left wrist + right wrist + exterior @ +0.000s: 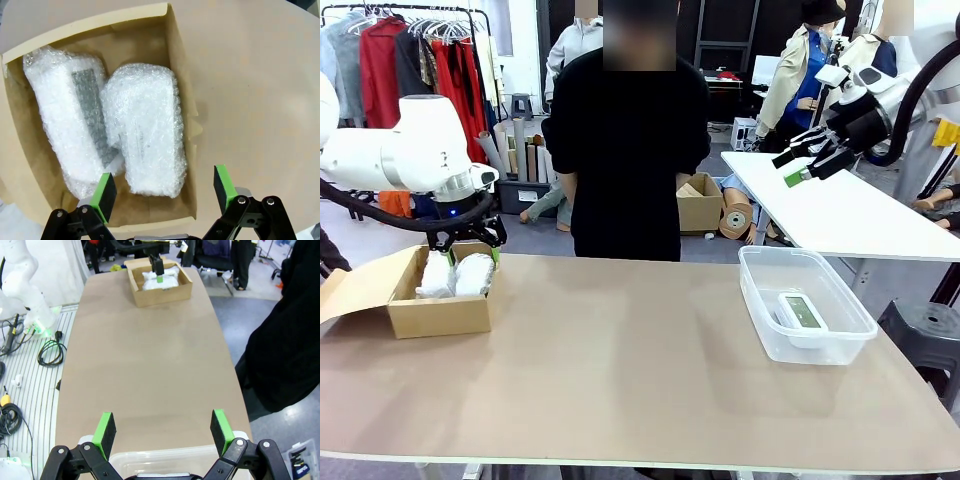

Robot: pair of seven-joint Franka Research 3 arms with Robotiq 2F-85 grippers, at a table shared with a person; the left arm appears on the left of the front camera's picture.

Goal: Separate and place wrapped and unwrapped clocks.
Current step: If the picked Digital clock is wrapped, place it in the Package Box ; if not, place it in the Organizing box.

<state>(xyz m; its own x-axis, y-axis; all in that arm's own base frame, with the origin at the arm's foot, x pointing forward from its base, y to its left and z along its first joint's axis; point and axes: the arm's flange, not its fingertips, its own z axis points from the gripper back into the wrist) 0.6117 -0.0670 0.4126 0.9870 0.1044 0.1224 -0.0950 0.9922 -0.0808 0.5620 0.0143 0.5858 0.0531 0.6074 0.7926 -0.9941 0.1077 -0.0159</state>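
Observation:
Two wrapped clocks lie side by side in a cardboard box at the table's left. In the left wrist view the flatter bundle shows a grey screen through the bubble wrap, and the rounder bundle leans against it. My left gripper hovers open just above the box, over the rounder bundle. The unwrapped clock, white with a grey-green screen, lies in a clear plastic tub at the right. My right gripper is raised high above the tub, open and empty.
A person in black stands at the far side of the table with their hands out of sight. A white table stands behind at the right. The brown tabletop stretches bare between box and tub. The box's flap hangs open to the left.

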